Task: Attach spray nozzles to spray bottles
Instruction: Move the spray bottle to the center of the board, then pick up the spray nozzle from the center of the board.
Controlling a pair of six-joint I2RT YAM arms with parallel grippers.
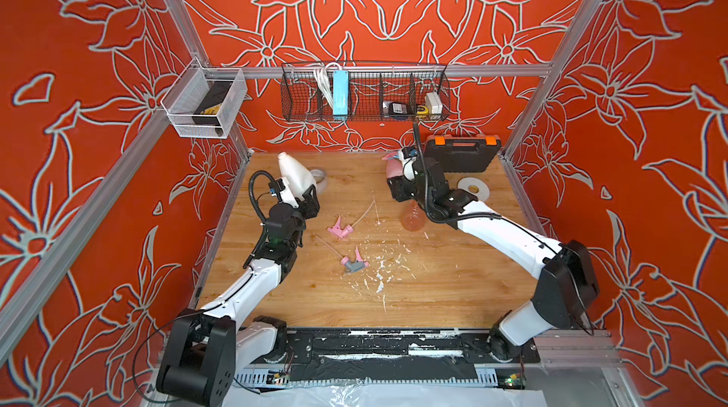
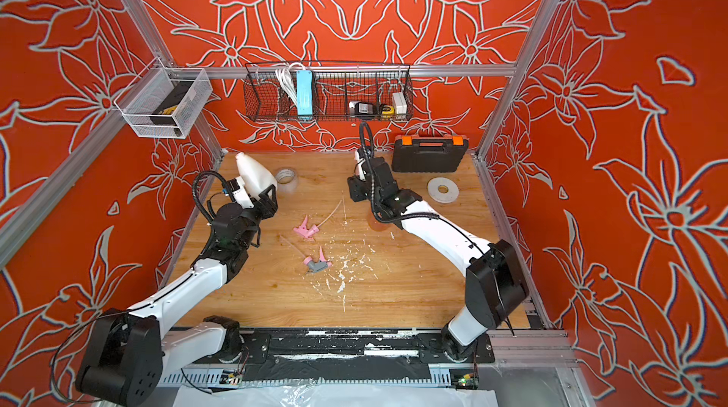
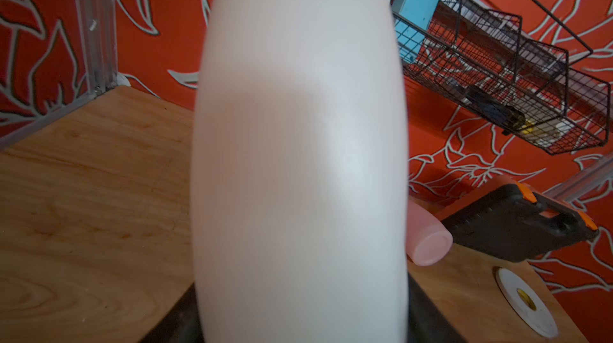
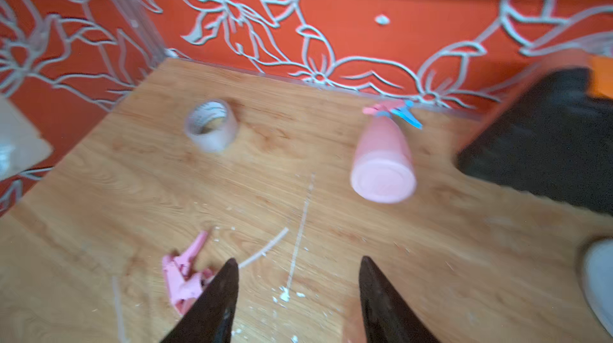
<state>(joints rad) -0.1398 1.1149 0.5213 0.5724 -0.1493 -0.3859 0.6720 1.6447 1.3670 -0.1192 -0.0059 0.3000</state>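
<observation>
Filling the left wrist view, the cream-white bottle [image 3: 298,159] is clamped near its base by the left gripper [image 1: 308,195], whose jaws pinch it from both sides. In both top views this bottle is lifted off the table [image 1: 433,287] at the rear left, with its open neck tilted toward the back wall and no nozzle fitted. The right gripper [image 4: 298,271] hangs above the table with its jaws spread apart and nothing between them. Just ahead of it, the pink bottle [image 4: 384,165] lies on its side near the back wall with its base facing the gripper. The pink-and-blue nozzle [image 4: 394,112] sits on its neck. The orange bottle [image 1: 411,220] rests on the table partly under the right arm; whether it is upright cannot be determined. Two nozzles lie loose near the table centre: the all-pink nozzle [image 1: 339,228] and, closer to the front edge, the pink-and-grey nozzle [image 1: 354,263], each with its thin tube attached. A clear tape roll [image 1: 320,178] sits just behind the held bottle. A white tape roll [image 1: 472,187] lies flat in front of the black tool case [image 1: 461,153].
</observation>
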